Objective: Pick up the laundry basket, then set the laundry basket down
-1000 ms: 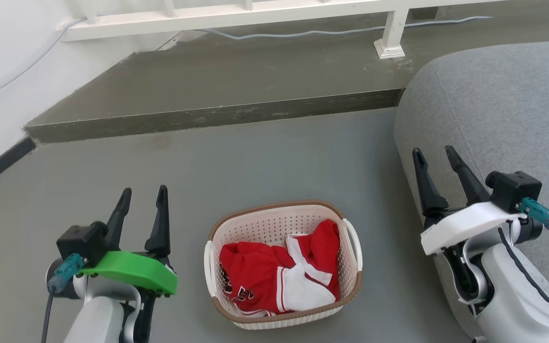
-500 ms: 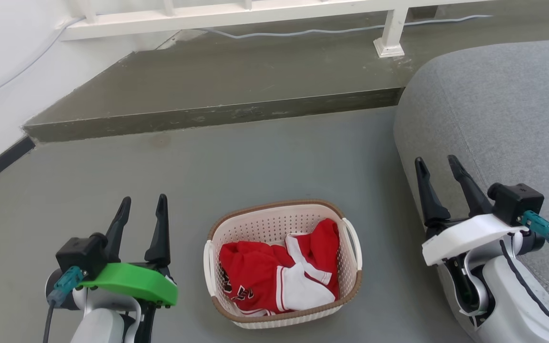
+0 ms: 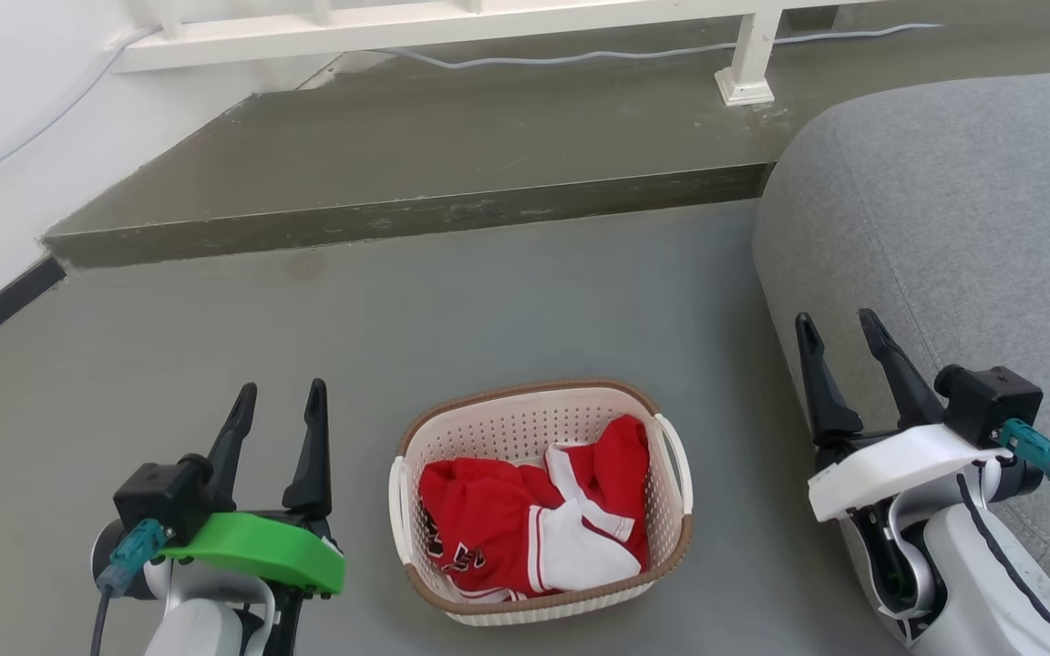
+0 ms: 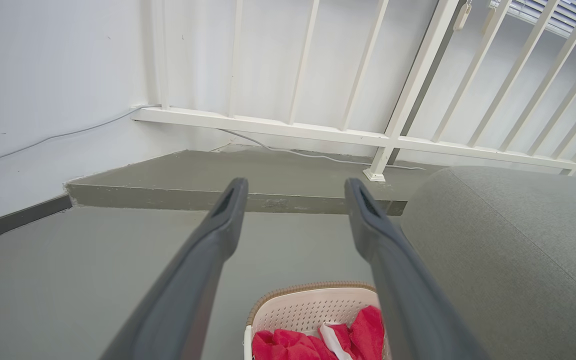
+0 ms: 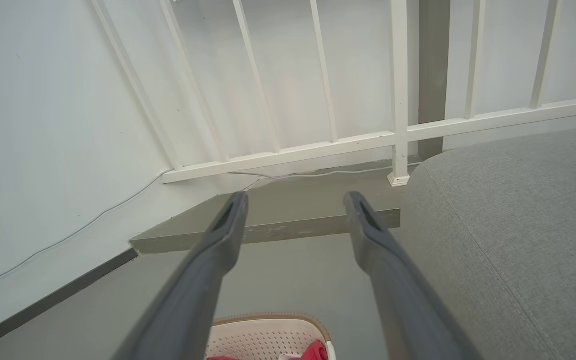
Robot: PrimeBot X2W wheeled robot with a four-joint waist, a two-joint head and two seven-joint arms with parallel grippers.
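The laundry basket [image 3: 507,428] sits on the grey floor [image 3: 488,301] between both arms, with a red-and-white garment [image 3: 488,528] heaped inside. The left gripper [image 3: 281,390] hovers just to its left, fingers spread, holding nothing. The right gripper [image 3: 836,319], also apart and empty, hangs before the grey sofa [image 3: 944,200] crowding that side. A raised step [image 3: 397,219] and a white railing [image 3: 452,23] lie beyond.

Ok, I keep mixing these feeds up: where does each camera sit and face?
Head view: on the head, looking down at the laundry basket; left gripper and right gripper show.
Left wrist view: on the left wrist, facing the railing past its own fingers.
Right wrist view: right wrist, same way, own fingers.
Both wrist views share railing, laundry basket and sofa.
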